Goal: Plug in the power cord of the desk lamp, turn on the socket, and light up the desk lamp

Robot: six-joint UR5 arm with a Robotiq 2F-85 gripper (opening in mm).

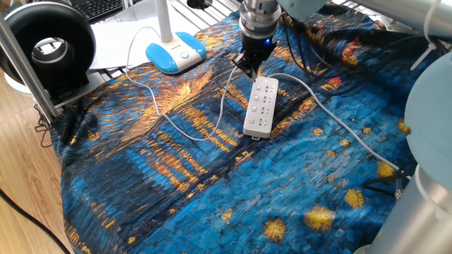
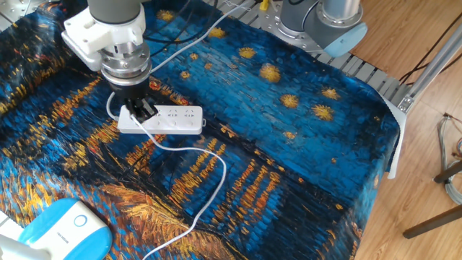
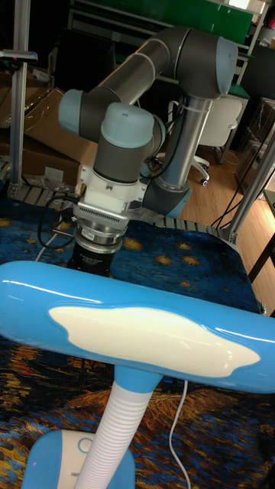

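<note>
Power cord (image 1: 185, 130): thin white cable, running from the desk lamp's base across the cloth in a loose loop toward the table's middle, then rising to its plug end at the socket's end under the gripper; whether the plug is seated in an outlet cannot be told. Socket (image 1: 260, 106): white elongated strip, flat on the cloth near the table's middle, outlets and small buttons facing up; a thicker white cable (image 1: 332, 116) leaves it and trails toward the table edge by the robot's base. Desk lamp (image 1: 175, 51): light-blue and white base with a round button, at a far corner of the table, white stem upright; in the tall fixed view its blue head (image 3: 137, 325) with white panel fills the foreground and shows no glow. Gripper (image 1: 248, 65): pointing straight down over the socket's end nearest the lamp, fingertips (image 2: 142, 110) at the plug end of the cord; jaws look close together, but whether they clamp the plug cannot be told. Tablecloth (image 1: 212, 183): blue and orange painted pattern, covering the table. Black ring-shaped device (image 1: 48, 49): beyond the table's edge beside the lamp. Keyboard (image 1: 106, 7): behind the lamp, partly in view.
</note>
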